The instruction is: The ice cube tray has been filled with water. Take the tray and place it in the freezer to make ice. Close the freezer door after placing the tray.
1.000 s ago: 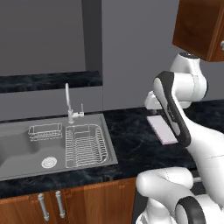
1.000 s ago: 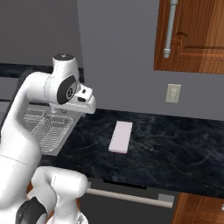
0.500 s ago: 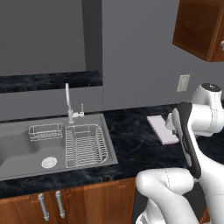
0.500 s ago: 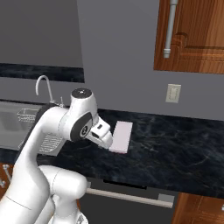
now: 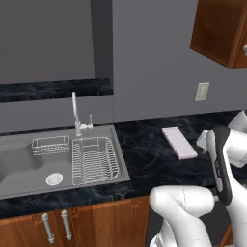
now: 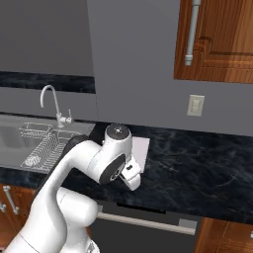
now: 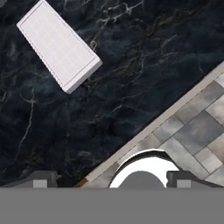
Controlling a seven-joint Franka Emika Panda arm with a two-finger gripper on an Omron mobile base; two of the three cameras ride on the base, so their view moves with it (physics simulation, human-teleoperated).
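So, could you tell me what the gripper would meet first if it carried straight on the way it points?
Probably the bare black counter near its front edge; the ice cube tray lies off to one side, out of that line.

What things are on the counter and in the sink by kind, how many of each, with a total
Ice cube tray: 1
Faucet: 1
Wire dish rack: 1
Wire sink caddy: 1
Total: 4
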